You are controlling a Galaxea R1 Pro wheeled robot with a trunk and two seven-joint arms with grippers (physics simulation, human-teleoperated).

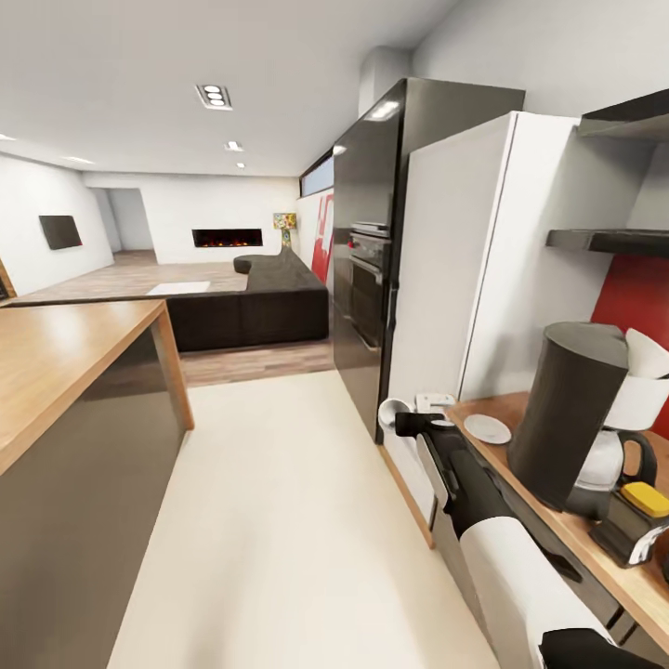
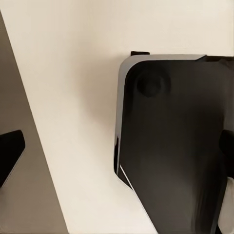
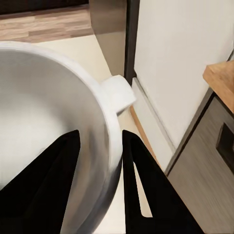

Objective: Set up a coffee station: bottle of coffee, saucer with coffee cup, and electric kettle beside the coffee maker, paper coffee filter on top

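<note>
The coffee maker (image 1: pixel 569 409) stands on the tabletop (image 1: pixel 520 465) with a white filter (image 1: pixel 646 353) on top. Farther along lies the bare saucer (image 1: pixel 487 428). Beyond the edge, the right tool (image 3: pixel 100 156) pinches the cup (image 1: pixel 391 410) by its rim, not yet set down; the left tool's state cannot be told.

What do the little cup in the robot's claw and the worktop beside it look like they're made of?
The cup looks like glazed white ceramic: smooth, thick-walled, with a soft sheen, though this is a render, so it could pass for plastic. The right gripper pinches its rim. The countertop looks like light tan wood with a matt finish, showing faint grain; possibly laminate.
</note>
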